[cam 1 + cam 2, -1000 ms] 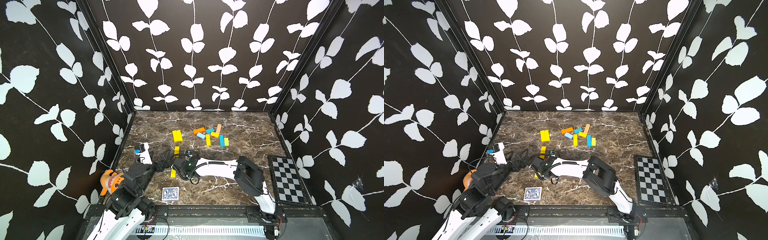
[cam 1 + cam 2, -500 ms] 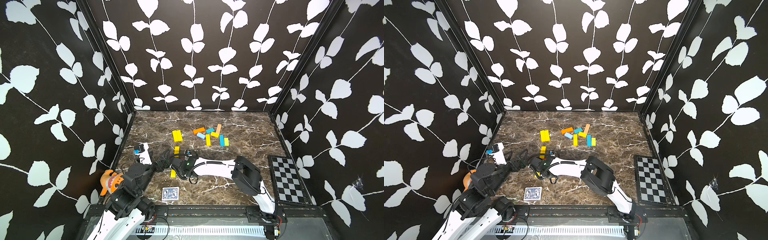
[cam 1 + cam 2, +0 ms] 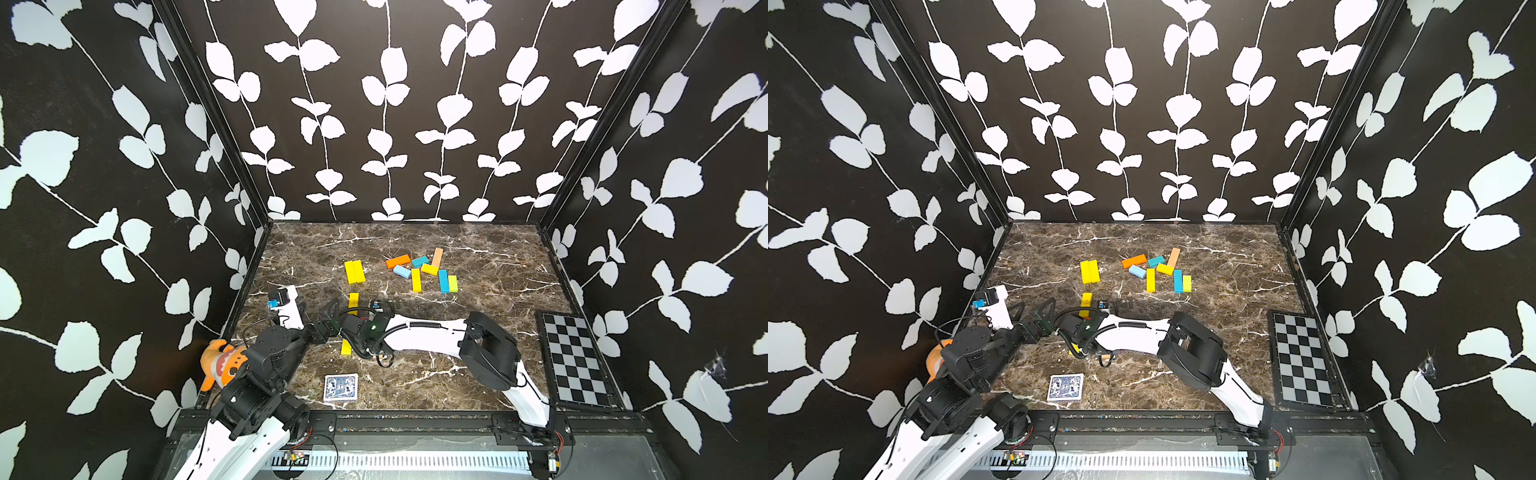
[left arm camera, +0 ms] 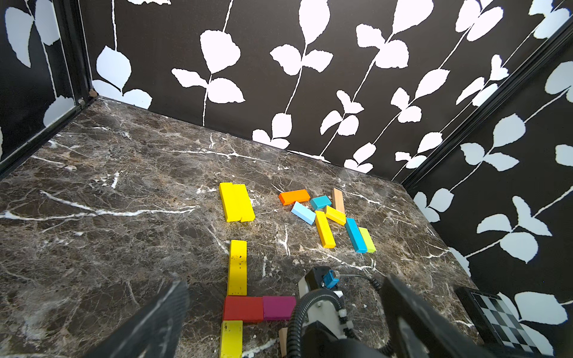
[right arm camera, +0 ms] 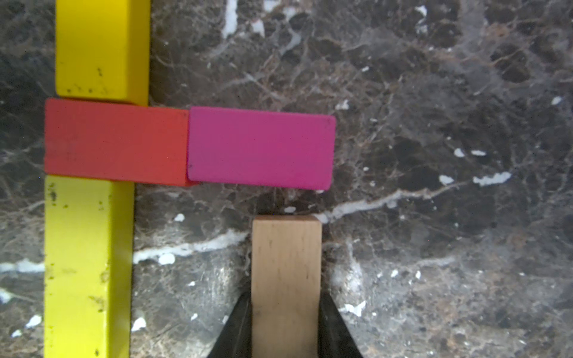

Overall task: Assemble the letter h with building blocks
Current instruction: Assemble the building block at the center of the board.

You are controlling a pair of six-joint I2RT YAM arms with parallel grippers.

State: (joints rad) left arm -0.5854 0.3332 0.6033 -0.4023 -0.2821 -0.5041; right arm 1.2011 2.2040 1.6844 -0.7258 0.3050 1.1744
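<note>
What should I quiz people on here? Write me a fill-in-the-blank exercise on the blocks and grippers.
1. The right gripper is shut on a block coloured ____.
2. The red block lies between two ____ blocks.
3. The left gripper is ____, holding nothing.
Missing words: tan; yellow; open.

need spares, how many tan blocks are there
2: one tan block in the right gripper near the pink block; other tan block at the pile's far edge. Arms may hide more.
</note>
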